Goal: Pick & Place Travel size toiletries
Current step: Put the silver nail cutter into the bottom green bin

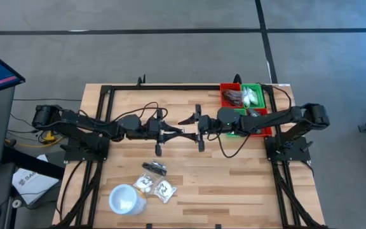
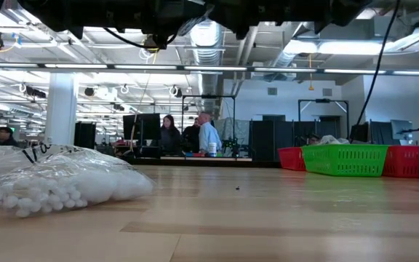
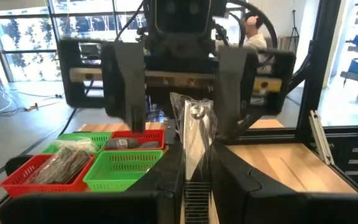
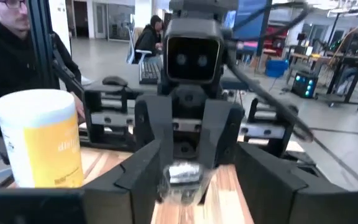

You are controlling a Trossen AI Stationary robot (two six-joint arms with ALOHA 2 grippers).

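Left gripper [image 1: 175, 133] fingers pinch one clear sachet [image 3: 194, 134], right gripper [image 1: 191, 131] fingers half open; three toiletries [image 1: 154, 180] lie below

One clear plastic sachet [image 3: 194, 134] is held upright above mid-table. Two clear sachets of white pellets [image 1: 154, 187] and a dark grey oblong case [image 1: 154, 168] lie near the front edge.

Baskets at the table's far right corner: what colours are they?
Red basket and green basket, side by side; the high view shows them best.
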